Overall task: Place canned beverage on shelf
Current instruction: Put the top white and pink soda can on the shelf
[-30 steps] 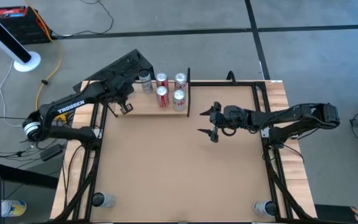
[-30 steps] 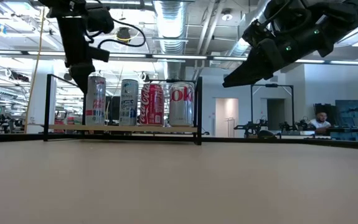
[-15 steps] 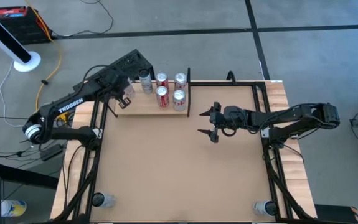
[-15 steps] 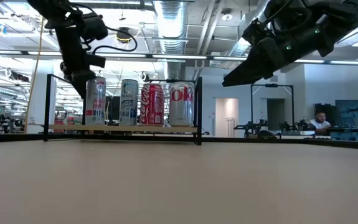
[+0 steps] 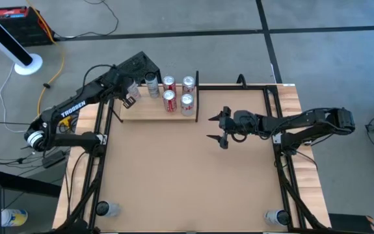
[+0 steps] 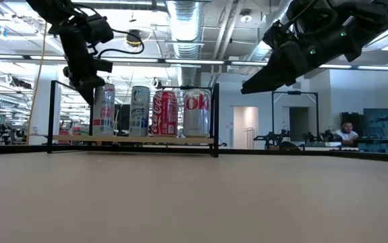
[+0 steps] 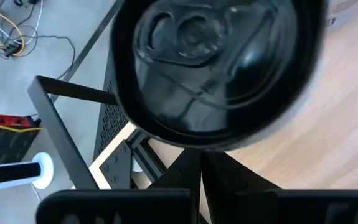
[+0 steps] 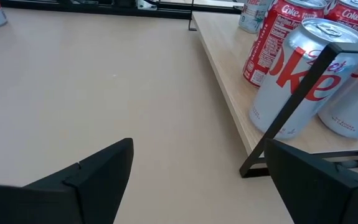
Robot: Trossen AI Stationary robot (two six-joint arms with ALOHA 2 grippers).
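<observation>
Our left gripper (image 5: 129, 99) is at the left end of the shelf (image 5: 149, 112), jaws shut. We count six cylindrical metal cans (image 5: 169, 99) on its pale wood; the right gripper (image 5: 216, 127) gapes wide.

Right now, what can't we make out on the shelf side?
- Left tool: high view too small to show its tips; the left wrist view is filled by a blurred dark can top.
- Can count: the low view shows four cans in a row, hiding any behind.
- Tall can label: too small in the high view, cut by the edge in the right wrist view.
- Shelf left end: under the left arm.
</observation>
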